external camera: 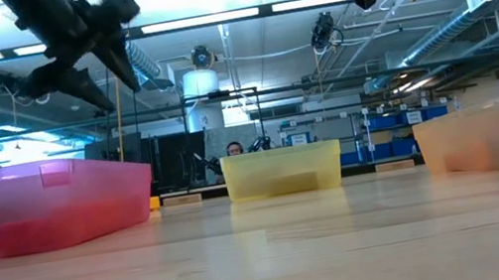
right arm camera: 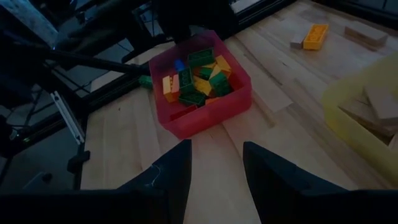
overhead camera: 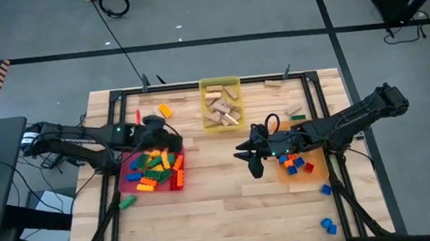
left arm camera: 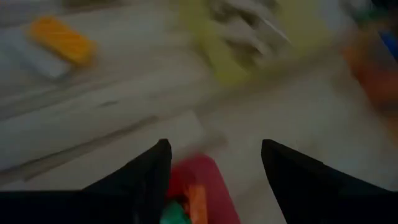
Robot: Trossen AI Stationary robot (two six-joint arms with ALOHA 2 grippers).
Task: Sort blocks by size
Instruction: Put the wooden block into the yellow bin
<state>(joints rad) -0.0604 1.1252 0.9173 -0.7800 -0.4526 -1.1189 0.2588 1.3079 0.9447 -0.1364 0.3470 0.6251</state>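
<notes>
- Blocks [overhead camera: 155, 166] in red, orange, yellow, green and blue fill the red tray [overhead camera: 178, 180] on the left part of the tabletop [overhead camera: 222, 206].
- Tan wooden blocks [overhead camera: 222, 108] lie heaped in the yellow tray [overhead camera: 219, 82] at the middle of the far edge.
- A few small blue and red blocks [overhead camera: 293, 163] sit in the orange tray [overhead camera: 313, 176] on the right.
- Loose pieces lie outside the trays: an orange block [overhead camera: 165, 110] near the far left, a green block [overhead camera: 127, 201] just beside the red tray's near corner, and blue blocks [overhead camera: 328, 224] toward the near right corner.
- The left pincer [left arm camera: 214, 165] hangs over the far edge of the red tray, fingers apart with nothing between them.
- The right pincer [right arm camera: 216, 163] is raised over bare wood between the red and orange trays, fingers parted and empty, pointing toward the red tray.
</notes>
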